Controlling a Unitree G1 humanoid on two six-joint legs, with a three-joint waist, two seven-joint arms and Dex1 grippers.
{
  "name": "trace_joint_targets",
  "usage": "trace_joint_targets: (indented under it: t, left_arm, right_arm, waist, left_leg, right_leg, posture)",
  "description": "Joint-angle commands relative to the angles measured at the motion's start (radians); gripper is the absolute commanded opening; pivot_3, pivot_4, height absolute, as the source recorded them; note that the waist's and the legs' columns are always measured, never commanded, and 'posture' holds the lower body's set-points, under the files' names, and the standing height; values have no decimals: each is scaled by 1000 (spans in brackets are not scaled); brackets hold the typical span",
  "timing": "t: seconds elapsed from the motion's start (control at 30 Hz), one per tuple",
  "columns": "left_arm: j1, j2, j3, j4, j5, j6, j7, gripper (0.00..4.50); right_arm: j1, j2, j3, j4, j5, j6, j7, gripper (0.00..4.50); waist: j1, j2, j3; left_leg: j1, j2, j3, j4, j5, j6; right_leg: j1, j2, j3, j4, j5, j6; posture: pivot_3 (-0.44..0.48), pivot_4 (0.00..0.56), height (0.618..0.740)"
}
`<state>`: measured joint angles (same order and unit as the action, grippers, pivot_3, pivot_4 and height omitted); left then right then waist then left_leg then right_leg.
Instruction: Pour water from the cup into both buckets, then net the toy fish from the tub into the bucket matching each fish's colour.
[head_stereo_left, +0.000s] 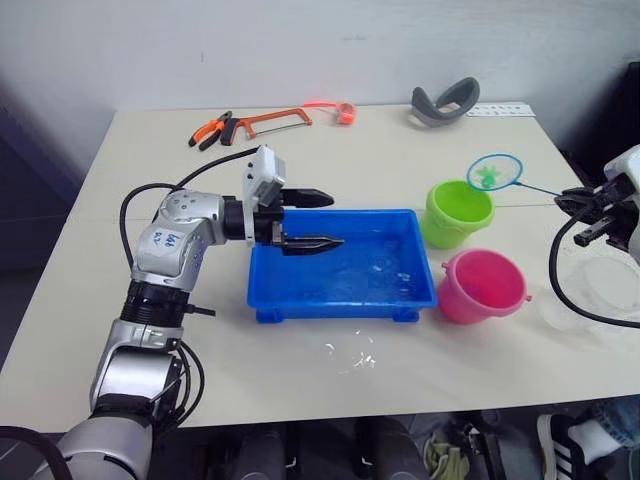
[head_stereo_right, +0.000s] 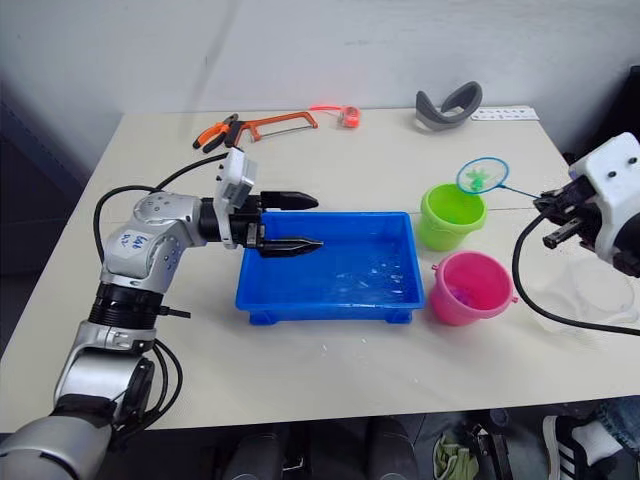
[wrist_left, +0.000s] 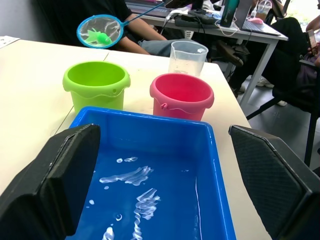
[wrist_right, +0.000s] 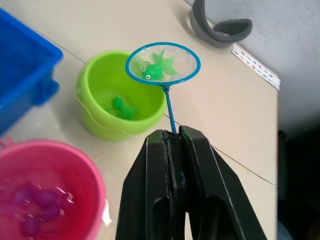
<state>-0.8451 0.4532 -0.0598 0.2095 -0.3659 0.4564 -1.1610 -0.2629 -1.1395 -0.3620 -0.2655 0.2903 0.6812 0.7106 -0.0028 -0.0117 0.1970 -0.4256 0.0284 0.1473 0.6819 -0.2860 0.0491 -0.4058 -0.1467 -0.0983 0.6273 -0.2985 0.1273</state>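
The right gripper (wrist_right: 175, 145), jaws pinching the net (wrist_right: 163, 62) handle, is carrying 1 green fish (wrist_right: 156, 66) above the green bucket (wrist_right: 120, 97) near the table's right edge; tip the hoop centred over the bucket. The left gripper (head_stereo_left: 310, 220) is hovering with jaws spread over the tub (head_stereo_left: 340, 300).

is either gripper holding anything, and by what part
The right gripper holds the small blue-rimmed mesh net by its thin handle's end; the left gripper holds nothing.

The thin blue handle of the blue-rimmed mesh net (wrist_right: 163, 62) vanishes between the right tool (wrist_right: 175, 137) and its clamped fingers; purple shapes in the bright pink plastic bucket (wrist_right: 75, 165) blur underwater, uncountable.
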Motion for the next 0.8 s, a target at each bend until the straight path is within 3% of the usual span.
trace_joint_targets:
  t: [0.03,0.2,0.4,0.6,0.73,0.8]
  left_arm:
    - [-13,18,13,-17,-7,-11,2,4477]
    - [-10,29,16,-22,-10,-6,8,4477]
    - [-5,41,15,-34,-13,-1,13,4477]
    - [-1,50,7,-40,-9,-2,6,4477]
    - [-2,53,2,-39,-8,-2,-3,4477]
    - [11,72,-11,-60,-12,9,-34,4477]
  right_arm:
    - [24,-51,47,13,-134,-208,4,0]
    - [65,-120,140,112,-358,-527,-29,0]
    - [45,-232,247,241,-675,-922,-178,0]
    - [17,-244,265,362,-816,-1125,-331,0]
    - [13,-223,244,423,-773,-1175,-325,0]
    - [25,-153,190,414,-566,-1092,-221,0]
  waist:
    - [1,0,0]
    - [0,0,0]
    - [-1,1,0]
    - [-3,1,0]
    - [-1,1,0]
    - [-2,0,0]
  left_leg:
    - [0,0,0,0,0,0]
    - [0,0,0,0,0,0]
    - [0,0,1,0,1,-1]
    - [1,1,1,0,2,-3]
    - [1,1,1,0,3,-4]
    - [1,1,1,0,3,-3]
  right_leg:
    - [0,0,0,0,0,0]
    - [0,0,0,0,0,0]
    - [0,0,1,0,0,0]
    - [-1,1,2,1,0,0]
    - [-1,1,2,1,0,0]
    - [-1,1,2,1,0,0]
  posture:
    - [0,150,740]
    - [0,150,740]
    - [0,150,740]
    - [0,150,740]
    - [0,150,740]
    - [0,150,740]
